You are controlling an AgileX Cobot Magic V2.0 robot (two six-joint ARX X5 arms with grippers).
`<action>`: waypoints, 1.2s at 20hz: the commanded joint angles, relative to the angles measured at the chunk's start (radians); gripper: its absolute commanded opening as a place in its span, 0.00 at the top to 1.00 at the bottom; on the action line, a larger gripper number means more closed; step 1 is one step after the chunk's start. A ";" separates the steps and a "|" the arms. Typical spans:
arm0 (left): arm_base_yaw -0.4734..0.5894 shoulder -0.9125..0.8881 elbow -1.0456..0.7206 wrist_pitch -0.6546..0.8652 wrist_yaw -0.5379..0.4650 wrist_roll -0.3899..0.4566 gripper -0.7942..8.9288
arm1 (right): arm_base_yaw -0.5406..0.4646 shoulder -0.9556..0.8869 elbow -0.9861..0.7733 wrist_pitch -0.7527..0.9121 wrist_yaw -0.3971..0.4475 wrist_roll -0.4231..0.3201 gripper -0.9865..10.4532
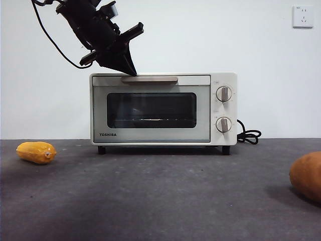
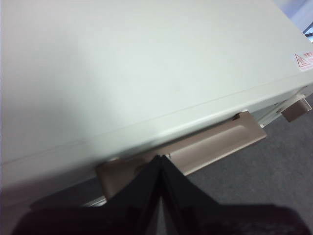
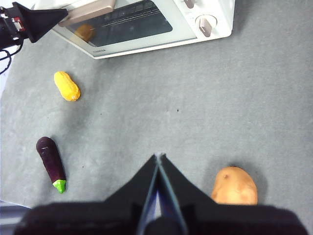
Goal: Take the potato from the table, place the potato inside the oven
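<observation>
The oven (image 1: 163, 109) stands at the back of the bench (image 1: 160, 201). The potato (image 1: 307, 176) lies front right. A yellow vegetable (image 1: 36, 152) lies left.

Cream-white oven (image 1: 163, 108) with beige handle (image 1: 149, 79); dark grey table (image 1: 160, 201); orange-brown potato (image 3: 234, 186); glossy yellow-orange vegetable (image 1: 36, 152); dark purple eggplant (image 3: 51, 163) with green tip; black left gripper (image 1: 128, 63).

Dark grey rough table (image 1: 160, 201) here. The cream oven (image 1: 163, 109) sits at the back on little black feet, its cord (image 1: 249, 134) trailing beside it. Out front: a yellow vegetable (image 1: 36, 152), an eggplant (image 3: 51, 164), and the potato (image 1: 307, 176) off alone.
</observation>
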 commanded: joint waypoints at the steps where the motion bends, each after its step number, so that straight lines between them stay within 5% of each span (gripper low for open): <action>1: -0.002 0.013 -0.001 -0.023 -0.003 0.035 0.92 | 0.001 0.000 0.003 0.003 -0.003 -0.011 0.91; 16: -0.005 0.017 -0.001 -0.269 -0.024 0.127 0.92 | 0.001 0.000 0.003 -0.045 -0.003 -0.030 0.91; 24: -0.076 0.017 -0.002 -0.439 -0.217 0.218 0.92 | 0.001 -0.002 0.003 -0.054 -0.003 -0.056 0.91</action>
